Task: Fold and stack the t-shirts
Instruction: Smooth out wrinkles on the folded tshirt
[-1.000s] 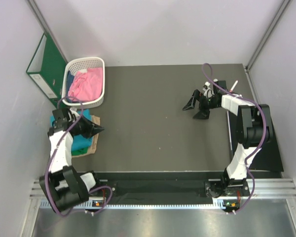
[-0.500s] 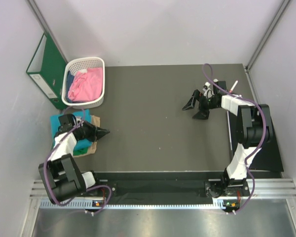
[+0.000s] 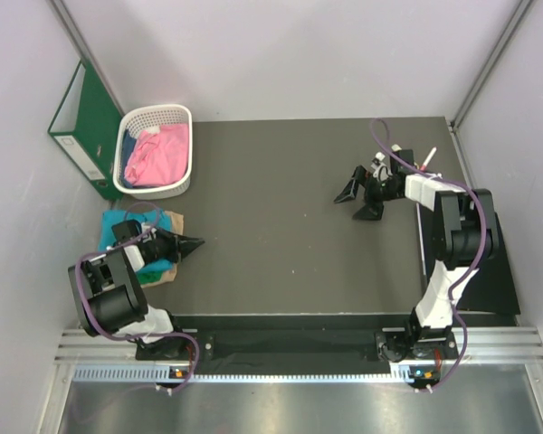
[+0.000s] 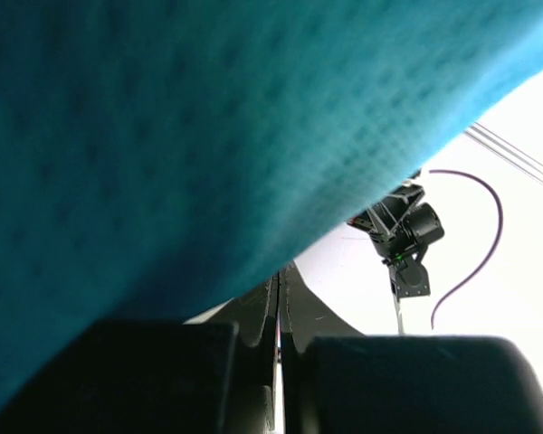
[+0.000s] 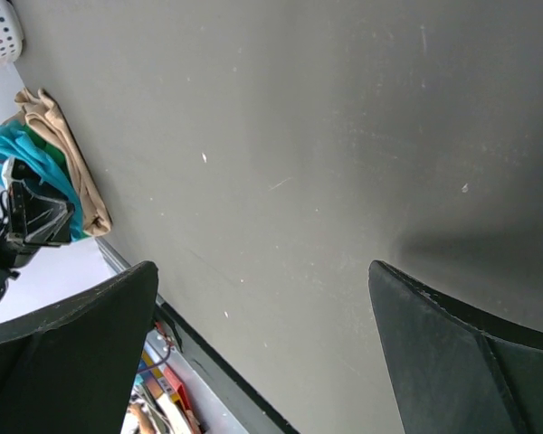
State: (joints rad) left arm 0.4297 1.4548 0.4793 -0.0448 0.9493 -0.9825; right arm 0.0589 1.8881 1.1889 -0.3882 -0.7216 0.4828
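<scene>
Starting at the far left, we have the green ring binder (image 3: 80, 122) standing against the wall, and just beside it the white lattice basket (image 3: 183, 154) at the desk's back left corner. The pink t-shirt (image 3: 154, 155) lies crumpled inside that basket, with a bit of dark blue cloth showing at its edge.

Moving nearer, we come to a pile at the left edge of the desk (image 3: 281, 208). The teal-blue t-shirt (image 3: 116, 221) is on top, the green t-shirt (image 5: 51, 152) peeks out beneath it, and a tan piece (image 3: 169, 268) lies under both. We can tell that the tan piece is cloth, not card.

The left arm (image 3: 109, 294) is tucked back close to its base, and the left claw (image 3: 188, 243) pokes out to the right over the pile's edge. It is clenched: in the wrist view its fingers (image 4: 253, 336) are pressed together with nothing visible between them, while teal cloth fills most of that picture from above.

Across the bare middle of the desk and over to the right, we find the right claw (image 3: 359, 202), well apart from every shirt. It is released, its jaws spread wide above the dark surface, grasping nothing. Its own camera looks back across the desk toward the pile.
</scene>
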